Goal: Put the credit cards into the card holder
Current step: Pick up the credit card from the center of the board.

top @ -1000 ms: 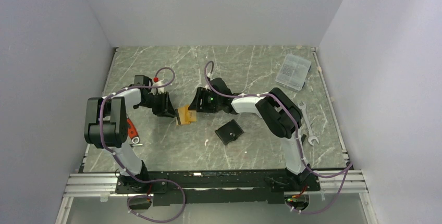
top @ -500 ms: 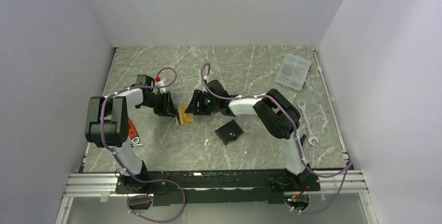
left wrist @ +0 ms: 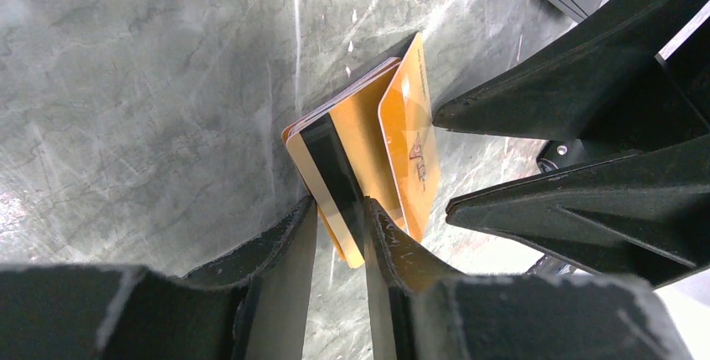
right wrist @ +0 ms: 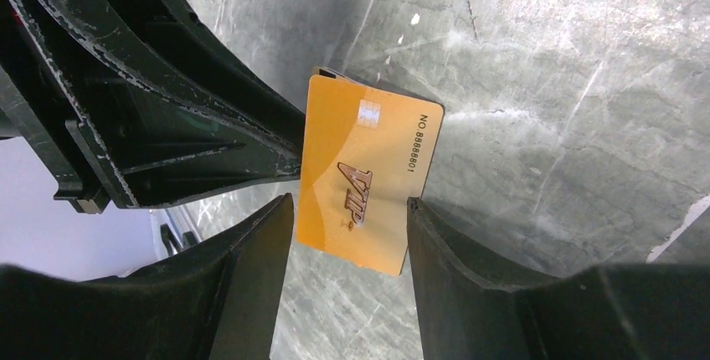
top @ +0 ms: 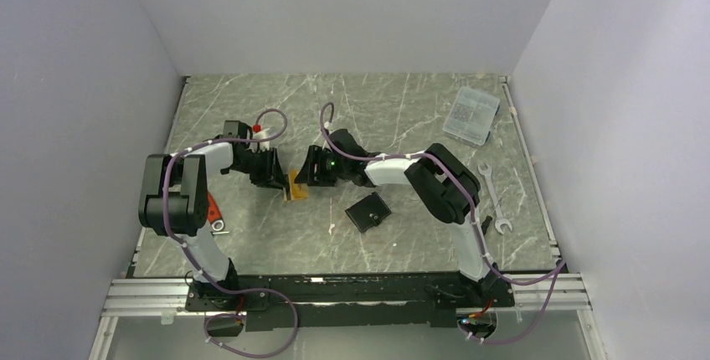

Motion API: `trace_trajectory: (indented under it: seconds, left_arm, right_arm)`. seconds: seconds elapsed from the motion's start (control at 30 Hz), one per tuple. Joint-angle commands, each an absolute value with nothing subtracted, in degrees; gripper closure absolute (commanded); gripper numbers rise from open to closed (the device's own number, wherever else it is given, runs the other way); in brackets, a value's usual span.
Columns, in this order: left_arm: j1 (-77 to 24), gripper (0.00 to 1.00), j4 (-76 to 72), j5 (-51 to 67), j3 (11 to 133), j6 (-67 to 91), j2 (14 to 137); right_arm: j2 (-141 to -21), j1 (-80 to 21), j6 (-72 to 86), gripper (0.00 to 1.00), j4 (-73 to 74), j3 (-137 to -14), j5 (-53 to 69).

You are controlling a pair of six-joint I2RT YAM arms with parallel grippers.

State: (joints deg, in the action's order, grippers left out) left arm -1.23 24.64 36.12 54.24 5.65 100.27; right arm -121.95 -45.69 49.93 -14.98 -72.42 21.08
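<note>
A small stack of credit cards (left wrist: 335,146), orange-gold with a black stripe on the back, stands tilted on edge on the marble table between the two arms (top: 295,186). My left gripper (left wrist: 339,209) is part open at the stack's lower corner. The front orange card (right wrist: 364,172), printed "VIP", leans away from the stack. My right gripper (right wrist: 350,201) is open and straddles its lower half. One finger touches an edge and the other is a sliver off. The black card holder (top: 369,212) lies flat to the right, apart from both grippers (top: 275,177) (top: 306,172).
A clear plastic box (top: 470,114) sits at the back right. One wrench lies by the right arm. A red-handled tool (top: 211,208) and a metal ring (top: 219,226) lie beside the left arm. A small white scrap (top: 332,228) lies near the holder.
My right gripper has moved left up to the cards and its jaws have narrowed a little. The left gripper shifted slightly right, and the cards now stand steeper.
</note>
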Motion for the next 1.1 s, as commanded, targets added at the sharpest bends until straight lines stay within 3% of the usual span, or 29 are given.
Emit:
trace_trajectory:
  seconds: [0.0,1.07]
  left_arm:
    - [-1.4,0.67,24.7,35.2,55.3,5.7,100.8]
    - [-8.4,0.68,23.2,35.3,60.8,8.8,102.6]
  right_arm:
    - [-122.5,-45.9,49.9,0.45,-15.1,-75.2,21.7]
    - [-126.0,-46.4,52.6,0.4,-17.9,-72.3,26.3]
